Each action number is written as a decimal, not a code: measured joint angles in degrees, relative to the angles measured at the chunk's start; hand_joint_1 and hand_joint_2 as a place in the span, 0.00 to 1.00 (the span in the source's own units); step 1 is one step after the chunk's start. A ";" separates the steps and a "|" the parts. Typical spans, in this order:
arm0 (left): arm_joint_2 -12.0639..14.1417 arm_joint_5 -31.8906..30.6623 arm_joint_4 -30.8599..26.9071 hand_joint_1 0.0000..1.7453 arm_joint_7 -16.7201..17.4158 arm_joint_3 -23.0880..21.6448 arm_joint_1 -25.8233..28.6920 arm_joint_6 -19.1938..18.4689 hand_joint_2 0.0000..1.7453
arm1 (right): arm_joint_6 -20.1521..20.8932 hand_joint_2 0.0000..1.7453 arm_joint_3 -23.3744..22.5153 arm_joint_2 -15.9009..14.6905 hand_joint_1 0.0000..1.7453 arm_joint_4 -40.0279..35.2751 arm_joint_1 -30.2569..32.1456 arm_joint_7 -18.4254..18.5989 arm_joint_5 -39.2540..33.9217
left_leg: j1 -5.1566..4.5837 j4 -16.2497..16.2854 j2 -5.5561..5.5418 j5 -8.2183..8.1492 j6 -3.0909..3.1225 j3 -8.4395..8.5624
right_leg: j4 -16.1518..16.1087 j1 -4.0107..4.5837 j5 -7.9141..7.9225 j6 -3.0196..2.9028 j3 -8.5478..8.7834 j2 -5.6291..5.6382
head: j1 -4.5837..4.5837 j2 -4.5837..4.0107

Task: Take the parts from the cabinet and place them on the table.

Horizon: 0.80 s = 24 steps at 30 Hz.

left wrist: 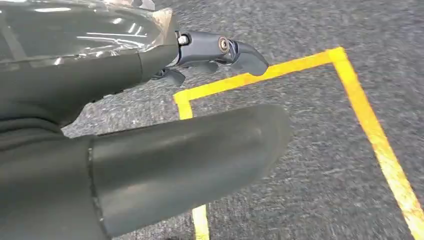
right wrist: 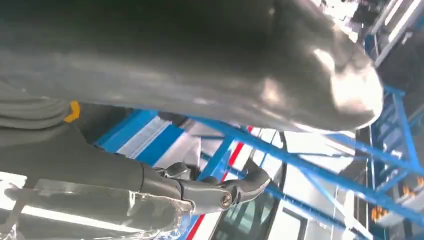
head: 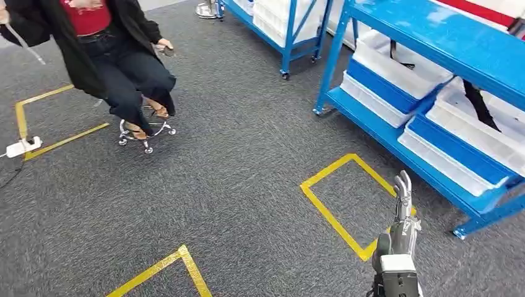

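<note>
The cabinet is a blue metal rack (head: pixel 433 28) at the right of the head view. On its lower shelf stand white and blue bins (head: pixel 396 77), with dark strap-like parts (head: pixel 480 102) lying in them. My right hand (head: pixel 402 201) is raised at the lower right, fingers straight and apart, holding nothing, a short way from the rack's front edge. In the right wrist view that hand (right wrist: pixel 150 165) faces the rack's blue frame (right wrist: pixel 300 165). In the left wrist view my left hand (left wrist: pixel 125 100) hangs over grey carpet, its fingers (left wrist: pixel 220 50) and thumb apart and empty.
A person (head: pixel 105 55) sits on a wheeled stool (head: pixel 145 133) at the upper left. Yellow tape squares (head: pixel 337 198) mark the grey carpet. A second blue rack (head: pixel 285 37) stands at the back. A white power strip (head: pixel 21 147) lies at the left edge.
</note>
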 joint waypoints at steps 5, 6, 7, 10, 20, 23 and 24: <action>-0.15 -0.09 0.00 0.00 -0.02 0.00 -0.32 0.00 0.00 | 0.00 0.00 -0.20 0.13 0.00 -0.11 -0.11 0.02 0.37 | -0.19 -0.44 2.67 -0.57 -1.71 1.20 | -2.05 1.21 0.14 -2.31 0.21 0.87 | 0.04 0.00; -0.11 -0.09 -0.02 0.00 -0.04 -0.02 -0.44 0.02 0.00 | 0.00 0.00 -0.20 0.28 0.00 -0.24 -0.04 0.04 0.35 | 0.35 0.07 0.95 -1.20 -2.24 1.17 | -2.66 -0.45 0.46 -2.96 1.60 1.67 | -0.15 0.00; -0.04 -0.09 -0.02 0.00 -0.04 -0.02 -0.45 0.02 0.00 | 0.00 0.00 -0.24 0.39 0.00 -0.28 -0.18 -0.02 0.37 | 0.42 1.78 -2.24 -2.45 -2.28 0.57 | -2.85 -0.11 0.49 -3.11 1.62 2.25 | -0.31 0.00; -0.07 -0.11 0.00 0.00 -0.02 -0.02 -0.08 -0.04 0.00 | 0.19 0.00 -0.28 0.72 0.00 -0.26 -0.46 0.09 0.44 | 0.52 14.19 -5.28 -8.23 -2.35 -5.65 | -2.75 0.17 0.75 -3.91 1.64 4.33 | -0.44 0.00; 0.09 -0.09 0.04 0.00 0.00 0.02 -0.21 -0.11 0.00 | 1.81 0.00 -0.59 1.40 0.00 -0.26 -0.65 0.46 1.03 | 0.51 0.73 -8.25 0.93 -1.55 -1.35 | -1.97 0.14 0.85 -1.82 -0.28 11.63 | -0.37 0.00; 0.09 -0.09 0.04 0.00 -0.15 0.02 -0.32 -0.17 0.00 | 1.99 0.00 -0.98 1.40 0.00 -0.24 -1.22 0.44 1.03 | 0.57 -0.29 -5.99 1.52 0.21 -1.00 | 3.63 0.23 -2.24 -1.98 -2.74 5.14 | 0.02 0.00; 0.15 -0.07 0.04 0.00 -0.15 0.04 -0.15 -0.17 0.00 | 2.10 0.00 -0.98 1.40 0.00 -0.24 -1.52 0.44 1.03 | 0.48 -0.28 -5.06 1.50 0.24 -1.04 | 8.25 0.21 -4.35 -2.16 -5.12 4.34 | 0.09 0.00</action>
